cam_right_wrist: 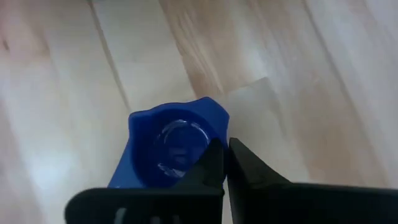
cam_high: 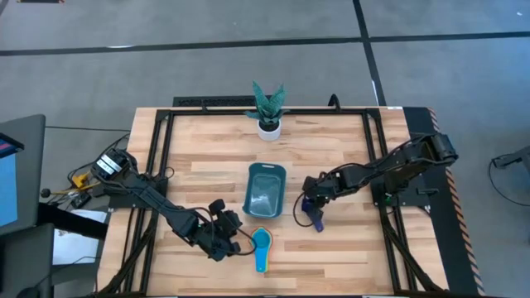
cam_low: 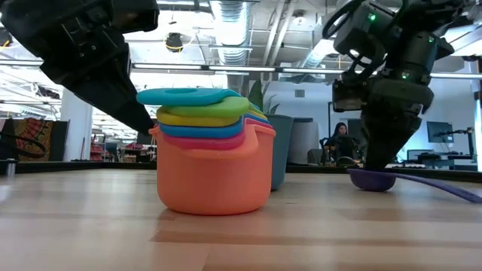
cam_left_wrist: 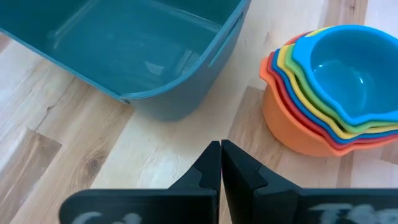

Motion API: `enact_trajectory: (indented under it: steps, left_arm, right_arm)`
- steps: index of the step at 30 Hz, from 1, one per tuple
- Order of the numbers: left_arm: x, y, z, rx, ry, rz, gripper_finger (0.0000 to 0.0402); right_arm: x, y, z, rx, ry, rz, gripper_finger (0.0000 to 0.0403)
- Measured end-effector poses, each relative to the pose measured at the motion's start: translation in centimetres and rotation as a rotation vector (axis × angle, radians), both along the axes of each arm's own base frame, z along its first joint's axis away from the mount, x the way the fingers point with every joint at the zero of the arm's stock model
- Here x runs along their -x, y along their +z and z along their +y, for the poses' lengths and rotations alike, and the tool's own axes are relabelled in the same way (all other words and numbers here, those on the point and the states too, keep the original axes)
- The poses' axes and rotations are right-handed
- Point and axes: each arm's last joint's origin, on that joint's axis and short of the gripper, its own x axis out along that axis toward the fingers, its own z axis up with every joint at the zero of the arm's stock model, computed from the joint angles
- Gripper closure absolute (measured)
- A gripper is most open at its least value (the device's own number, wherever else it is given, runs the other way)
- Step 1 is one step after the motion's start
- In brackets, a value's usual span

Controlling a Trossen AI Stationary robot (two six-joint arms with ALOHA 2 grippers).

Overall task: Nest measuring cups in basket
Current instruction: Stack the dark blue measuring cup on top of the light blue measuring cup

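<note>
Right gripper sat to the right of the basket, fingers drawn together over the rim of the dark blue cup; whether that rim was actually pinched could not be told, since the wrist view showed the tips meeting just beside the wall. That cup lay on the table, apart from the basket. Left gripper hovered near the basket's front, fingers together on nothing, just beside the nested stack. The stack stood on the table in front of the basket, not in it. Cups looked light, stiff, smooth plastic, likely slippery on the bowl; the thin rim or flat handle seemed the surest hold. Count: one basket, with no cup in it; one loose dark blue cup; one stack with about six coloured rims showing.
</note>
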Motion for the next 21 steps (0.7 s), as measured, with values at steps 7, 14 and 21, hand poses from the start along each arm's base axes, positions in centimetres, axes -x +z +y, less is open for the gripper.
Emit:
enact_trajectory:
  steps: [7, 14, 21]
  left_arm:
    - [0.0, 0.0, 0.0, 0.027, 0.029, -0.012, 0.0401]
    - [0.0, 0.0, 0.1, 0.008, 0.040, -0.015, 0.0401]
    - [0.0, 0.0, 0.1, 0.002, 0.046, -0.020, 0.0401]
  right_arm:
    - [-1.1, 1.8, 3.2, -0.171, -0.138, -0.137, 0.0397]
    - [-2.9, 6.7, 7.5, -0.205, -0.140, -0.318, 0.0398]
    - [-6.5, 7.4, 9.8, -0.187, -0.158, -0.346, 0.0396]
